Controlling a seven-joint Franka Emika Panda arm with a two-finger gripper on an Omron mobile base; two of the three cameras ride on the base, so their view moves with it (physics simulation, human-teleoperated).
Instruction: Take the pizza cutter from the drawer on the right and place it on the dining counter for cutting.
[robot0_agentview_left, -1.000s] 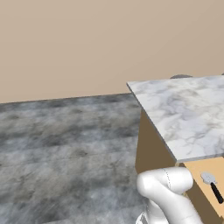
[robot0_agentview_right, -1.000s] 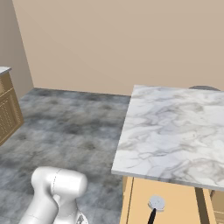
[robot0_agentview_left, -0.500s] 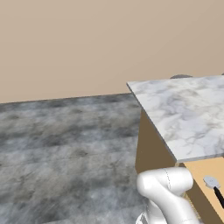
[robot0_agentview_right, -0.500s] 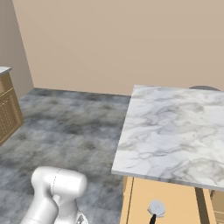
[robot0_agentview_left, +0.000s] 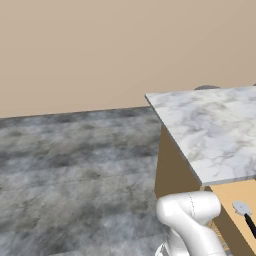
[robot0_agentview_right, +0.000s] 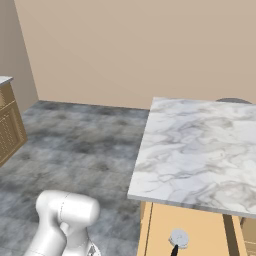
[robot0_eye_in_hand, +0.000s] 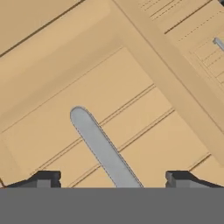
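The pizza cutter (robot0_agentview_left: 241, 208) lies in the open drawer (robot0_agentview_left: 231, 193), silvery wheel up and black handle running to the picture's edge. The right base view shows the pizza cutter (robot0_agentview_right: 178, 238) on the drawer's wooden bottom (robot0_agentview_right: 200, 225), just below the front edge of the dining counter (robot0_agentview_right: 200, 150). The marble dining counter (robot0_agentview_left: 210, 130) overhangs the drawer's back. In the hand view my gripper (robot0_eye_in_hand: 113, 179) is open and holds nothing. Its fingertips (robot0_eye_in_hand: 46, 178) stand wide on either side of a silvery bar handle (robot0_eye_in_hand: 103, 148) on a light-wood front.
Grey stone floor (robot0_agentview_left: 75, 165) spreads to the left of the counter. A wooden cabinet (robot0_agentview_right: 10, 125) stands at the far left. A dark round seat top (robot0_agentview_right: 235, 100) peeks up behind the counter. Another small metal handle (robot0_eye_in_hand: 218, 43) shows at the hand view's upper right.
The pizza cutter has shifted a little toward the base with the drawer, mostly in the first half second. The base views have otherwise stayed the same.
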